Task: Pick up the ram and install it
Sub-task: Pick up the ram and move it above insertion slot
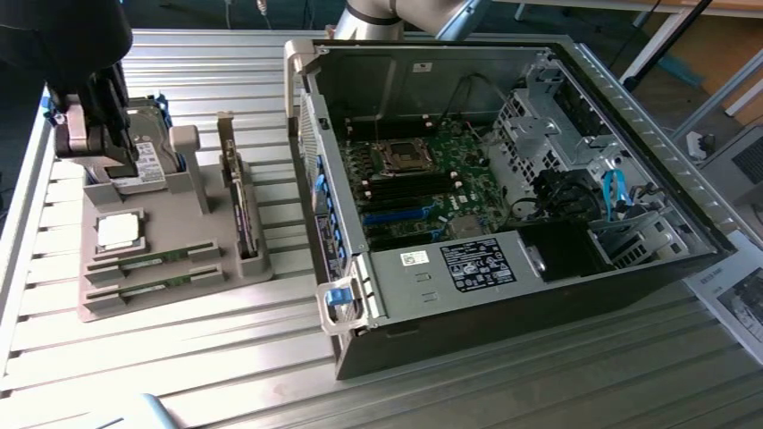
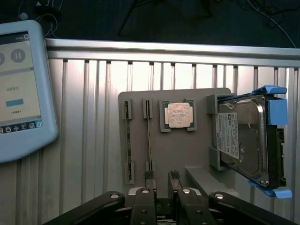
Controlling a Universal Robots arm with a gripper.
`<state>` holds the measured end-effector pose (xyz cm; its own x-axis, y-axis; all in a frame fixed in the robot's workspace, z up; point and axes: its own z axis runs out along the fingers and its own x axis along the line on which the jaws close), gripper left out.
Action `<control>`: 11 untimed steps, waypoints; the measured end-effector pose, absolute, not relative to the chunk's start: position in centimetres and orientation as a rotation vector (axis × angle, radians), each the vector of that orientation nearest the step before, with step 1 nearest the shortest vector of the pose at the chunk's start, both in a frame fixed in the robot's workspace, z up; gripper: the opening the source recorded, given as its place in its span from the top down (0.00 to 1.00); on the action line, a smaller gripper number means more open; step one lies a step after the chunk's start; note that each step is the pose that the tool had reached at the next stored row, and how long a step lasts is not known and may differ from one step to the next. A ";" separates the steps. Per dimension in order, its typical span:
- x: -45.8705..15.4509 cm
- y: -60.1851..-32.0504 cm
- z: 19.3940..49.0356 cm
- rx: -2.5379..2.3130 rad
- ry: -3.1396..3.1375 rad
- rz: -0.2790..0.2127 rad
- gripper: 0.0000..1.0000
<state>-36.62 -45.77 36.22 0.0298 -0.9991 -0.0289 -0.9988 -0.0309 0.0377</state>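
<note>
Pick-up step: end effector (image 2: 161,177) open and empty over the tray (image 2: 187,150); ram (image 2: 149,140) seated in its slot. Grasp likely calls for squaring up across its thin edge.

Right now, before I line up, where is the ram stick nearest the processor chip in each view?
Exterior view: the ram stick lies in the grey holder at the exterior view's left, in the slot next to the processor chip.
Wrist view: the ram stick is seen edge-on as a thin strip between the processor chip and the other ram stick.
Shared landmark: the hard drive, beyond the chip.
</note>
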 end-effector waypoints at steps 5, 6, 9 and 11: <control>-36.6 -46.0 35.2 2.252 -2.184 -0.079 0.75; -36.6 -46.1 35.0 2.252 -2.184 -0.079 0.75; -36.6 -46.2 34.5 2.253 -2.185 -0.081 0.75; -36.6 -46.2 34.1 2.253 -2.185 -0.082 0.75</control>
